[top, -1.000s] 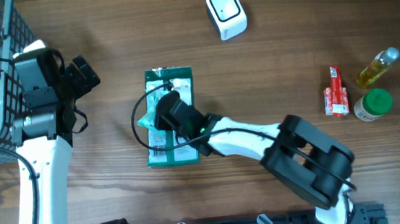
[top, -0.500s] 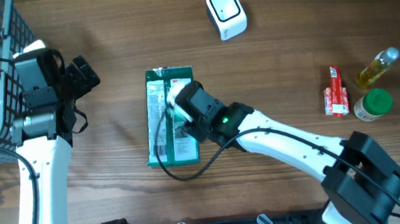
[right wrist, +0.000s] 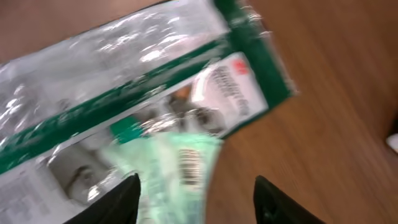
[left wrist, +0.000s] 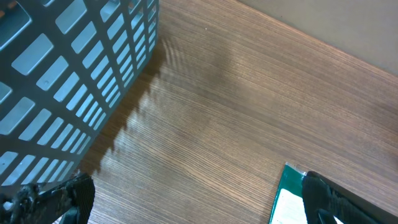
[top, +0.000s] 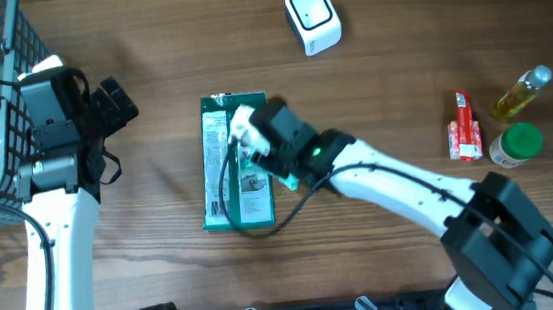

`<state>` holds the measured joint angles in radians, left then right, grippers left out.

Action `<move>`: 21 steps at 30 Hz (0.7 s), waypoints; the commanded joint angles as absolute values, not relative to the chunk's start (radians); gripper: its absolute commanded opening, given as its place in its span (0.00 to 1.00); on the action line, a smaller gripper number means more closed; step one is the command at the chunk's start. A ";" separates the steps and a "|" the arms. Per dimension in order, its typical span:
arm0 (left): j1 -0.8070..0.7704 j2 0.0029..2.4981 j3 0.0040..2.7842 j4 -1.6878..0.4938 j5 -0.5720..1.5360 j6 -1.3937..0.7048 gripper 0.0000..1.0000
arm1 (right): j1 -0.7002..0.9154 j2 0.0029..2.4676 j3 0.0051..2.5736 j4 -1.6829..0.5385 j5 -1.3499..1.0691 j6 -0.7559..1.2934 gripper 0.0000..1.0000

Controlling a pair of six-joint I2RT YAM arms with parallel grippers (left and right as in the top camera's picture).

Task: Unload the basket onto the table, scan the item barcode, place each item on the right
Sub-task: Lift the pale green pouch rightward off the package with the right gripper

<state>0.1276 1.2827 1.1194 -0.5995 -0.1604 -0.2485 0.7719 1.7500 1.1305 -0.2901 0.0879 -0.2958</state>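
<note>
Now right tool point(right wrist: 199, 193) spread over green packet point(top: 219, 185) — left tool point(left wrist: 196, 196) spread wide beside basket point(left wrist: 62, 81).

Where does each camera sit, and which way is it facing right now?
Overhead: fixed above the table, looking straight down; left arm, right arm, green package, scanner.
Left wrist: on the left arm, angled down at wood and basket; own open jaws at bottom corners.
Right wrist: close above the package, facing its top end; own jaws at bottom edge.
Shared: the package shows in all three.
</note>
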 commanded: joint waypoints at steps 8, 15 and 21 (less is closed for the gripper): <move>0.133 1.283 1.127 -0.596 -0.170 -0.240 1.00 | 0.625 1.694 1.159 -0.389 -0.210 0.179 0.11; 0.133 1.283 1.127 -0.596 -0.170 -0.240 1.00 | 0.656 1.805 1.100 -0.391 -0.365 0.351 0.09; 0.133 1.283 1.127 -0.596 -0.170 -0.240 1.00 | 0.698 1.928 1.097 -0.397 -0.363 0.447 0.08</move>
<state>0.1276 1.2827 1.1194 -0.5999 -0.1604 -0.2485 0.6762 1.8587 1.1065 -0.4057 -0.3256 0.3523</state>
